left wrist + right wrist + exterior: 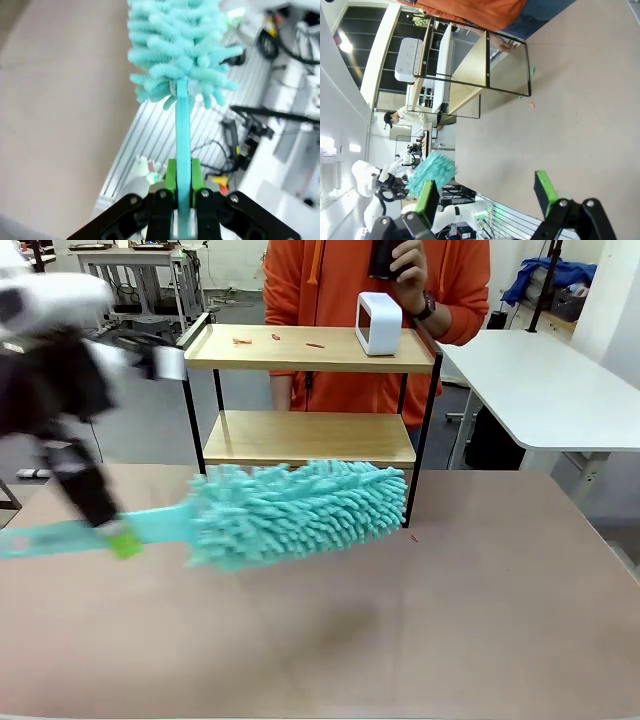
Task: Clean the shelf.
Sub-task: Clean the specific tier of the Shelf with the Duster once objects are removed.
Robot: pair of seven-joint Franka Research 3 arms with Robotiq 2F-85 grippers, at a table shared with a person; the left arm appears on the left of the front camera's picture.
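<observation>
The shelf [310, 348] stands at the table's far side, with small red scraps [275, 338] and a white boxy device [379, 324] on its top board. A fluffy teal duster [300, 512] hovers well above the table in front of the shelf's lower tier. My left gripper [120, 538] is shut on its flat teal handle, which shows close up in the left wrist view as the handle [183, 135] pinched between the green pads [170, 175]. My right gripper [487, 192] is open and holds nothing, well back from the shelf [470, 75].
A person in an orange top stands behind the shelf, holding a dark object at chest height. A white table [550, 390] lies at the far right. Tiny scraps [532, 105] lie on the brown table [400, 640] near the shelf's leg.
</observation>
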